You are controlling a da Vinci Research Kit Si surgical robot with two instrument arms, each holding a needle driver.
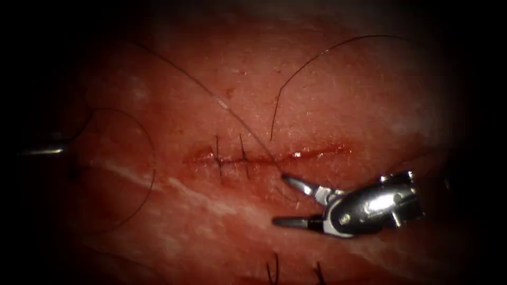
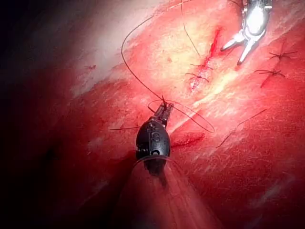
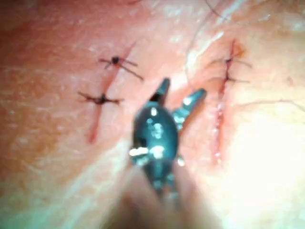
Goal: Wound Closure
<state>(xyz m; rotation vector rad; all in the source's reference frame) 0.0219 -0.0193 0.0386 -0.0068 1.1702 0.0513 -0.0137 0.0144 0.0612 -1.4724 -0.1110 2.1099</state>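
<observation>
The cut [image 1: 311, 153] runs across the tissue [image 1: 338, 95], with two stitches [image 1: 230, 156] closing its left part. My right tool [image 1: 278, 199] sits just below the cut's middle with its jaws open and holding nothing; it also appears in the right wrist view [image 3: 183, 95] and the left wrist view [image 2: 231, 56]. Far to the left of the cut, my left tool [image 2: 162, 110] has its jaws shut on the thread [image 2: 126, 62]. The thread [image 1: 211, 95] runs from the cut up and left, and loops [image 1: 152, 158] around the left tool. I cannot tell where the needle is.
A second strand [image 1: 327, 50] arcs from above the cut toward the upper right. Below the right tool lie older knotted stitches [image 1: 274, 272] on another closed cut [image 3: 102, 100]. Red fluid wets the open right part of the cut [image 1: 338, 149].
</observation>
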